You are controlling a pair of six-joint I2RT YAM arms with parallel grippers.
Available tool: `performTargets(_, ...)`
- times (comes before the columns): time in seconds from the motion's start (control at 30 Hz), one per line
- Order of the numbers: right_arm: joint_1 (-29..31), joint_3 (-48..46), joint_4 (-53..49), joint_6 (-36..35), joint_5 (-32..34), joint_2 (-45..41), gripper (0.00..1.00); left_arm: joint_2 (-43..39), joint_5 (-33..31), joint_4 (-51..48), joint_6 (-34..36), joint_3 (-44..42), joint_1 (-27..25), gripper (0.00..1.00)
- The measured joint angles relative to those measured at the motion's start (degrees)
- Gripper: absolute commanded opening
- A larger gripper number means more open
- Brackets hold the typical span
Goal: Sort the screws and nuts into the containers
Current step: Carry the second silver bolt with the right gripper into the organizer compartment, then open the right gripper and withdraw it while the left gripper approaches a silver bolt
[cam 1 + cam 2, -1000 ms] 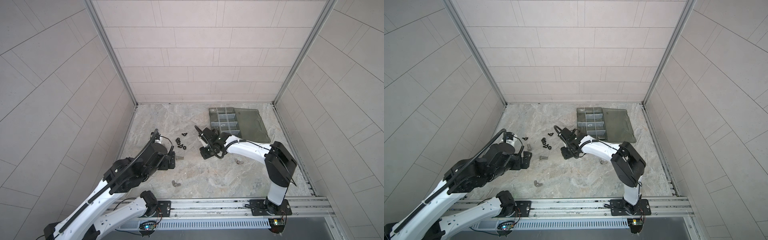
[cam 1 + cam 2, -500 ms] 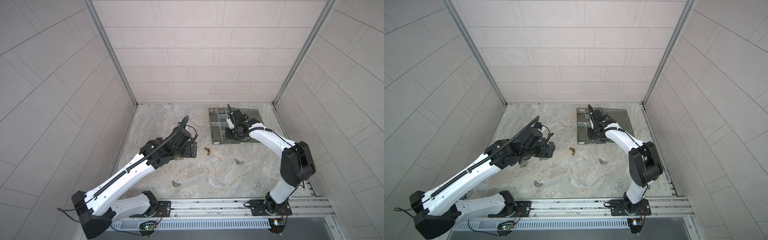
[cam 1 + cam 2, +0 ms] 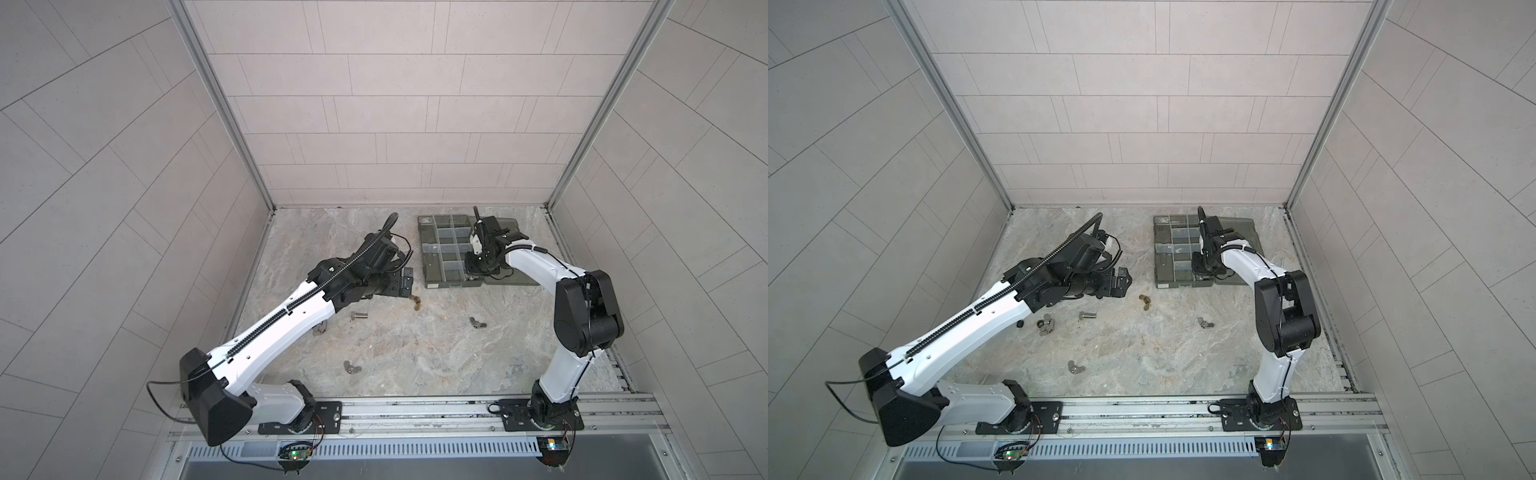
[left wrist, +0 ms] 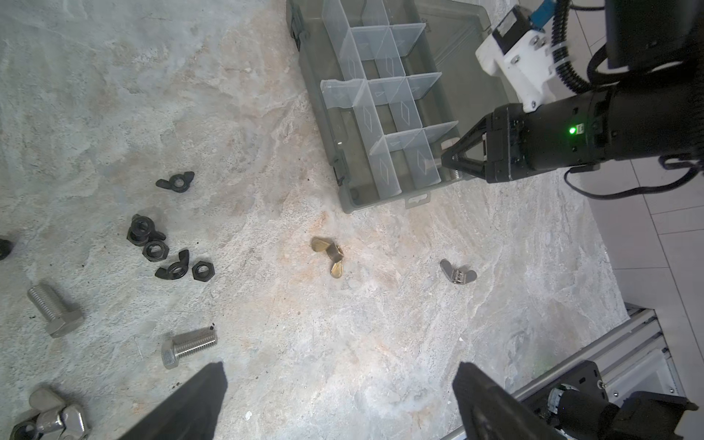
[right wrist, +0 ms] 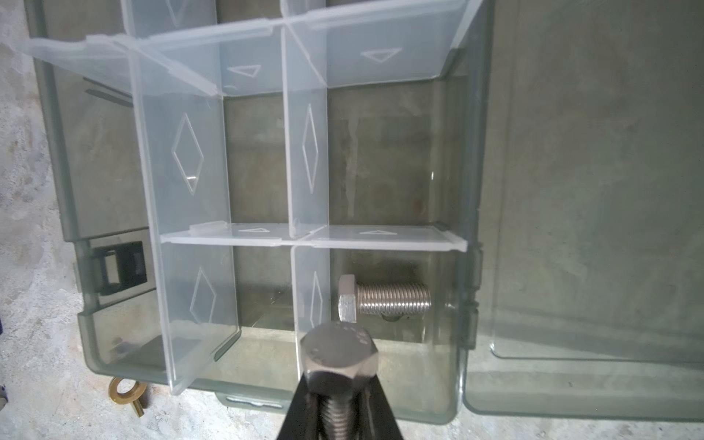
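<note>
My right gripper [image 5: 338,396] is shut on a silver hex-head screw [image 5: 339,354], held over the near right compartment of the smoky-grey organizer box [image 3: 432,266]. A second screw [image 5: 384,301] lies in that compartment. My left gripper [image 4: 339,381] hangs open over bare table near a brass wing nut [image 4: 329,255]. Two more screws [image 4: 188,346] [image 4: 53,310] lie loose on the table beside a cluster of black nuts [image 4: 160,251]. In both top views the left gripper [image 3: 405,282] sits left of the box and the right gripper [image 3: 1200,268] over its near end.
A silver wing nut [image 3: 478,323] lies in front of the box and another [image 3: 351,368] nearer the rail. More silver nuts [image 3: 1045,326] lie under the left arm. The box's lid [image 5: 590,190] lies open flat to its right. Tiled walls close in three sides.
My right gripper has carried the screw from the middle of the table to the box. The left arm has reached forward from the near left toward the table's middle.
</note>
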Motion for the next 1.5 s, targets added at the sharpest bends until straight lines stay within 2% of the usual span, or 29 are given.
performTargets(0.3,-1.62,0.0,1.73,0.07,-0.59,2.99,0.17,-0.46,2.43,0.96,-0.02,-3.82,3.56,1.0)
performTargets(0.4,-1.66,-0.02,1.75,0.11,-0.59,3.72,0.23,-0.87,2.62,0.92,-0.02,-5.77,4.17,1.0)
performTargets(0.57,-1.81,-0.5,3.15,0.0,-0.74,3.72,0.5,-2.34,2.36,0.7,-0.02,-8.55,4.79,1.0)
performTargets(0.8,-1.51,-3.69,4.33,-0.46,-0.48,-1.75,0.62,-6.73,0.02,0.2,-0.61,-12.24,5.14,1.0)
performTargets(0.83,-1.31,-3.74,4.04,-0.46,-0.42,-3.3,0.76,-7.78,-0.5,0.04,-0.92,-13.22,5.18,1.0)
performTargets(0.87,-0.87,-3.72,3.87,-0.28,-0.26,-4.94,0.99,-8.81,-0.9,-0.13,-1.25,-14.25,5.31,1.0)
performTargets(1.23,9.7,-4.35,-1.38,-2.29,2.05,-18.97,0.99,-17.35,-4.22,-0.26,-7.39,-27.54,6.08,1.0)
performTargets(1.5,17.33,-14.73,-3.54,-0.55,-0.79,-33.7,0.99,-19.67,-5.51,2.75,-13.31,-37.03,6.56,0.99)
